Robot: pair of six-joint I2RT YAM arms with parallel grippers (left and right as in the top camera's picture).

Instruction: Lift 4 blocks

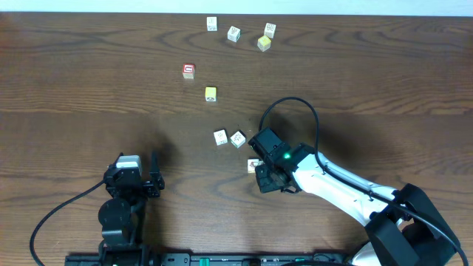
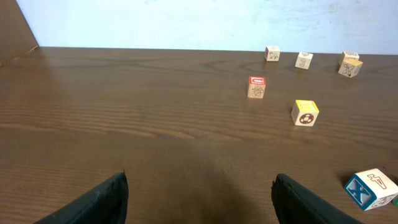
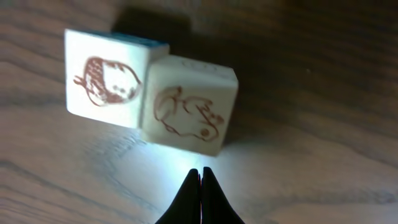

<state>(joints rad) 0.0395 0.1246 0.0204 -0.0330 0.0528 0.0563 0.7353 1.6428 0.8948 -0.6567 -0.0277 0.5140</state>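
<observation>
Two blocks (image 3: 186, 106) touch side by side, prints up; right fingers (image 3: 210, 194) pressed together, left fingers (image 2: 99, 202) spread.

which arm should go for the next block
Right: the right gripper, though shut, points at two touching blocks just ahead; the open left gripper sits farther from any block.

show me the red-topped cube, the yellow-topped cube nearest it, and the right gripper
red-topped cube (image 1: 188, 71), overhead view, on its top face
yellow-topped cube (image 1: 211, 93), overhead view, on its top face
right gripper (image 3: 199, 173), right wrist view, where its two shut fingertips meet
</observation>
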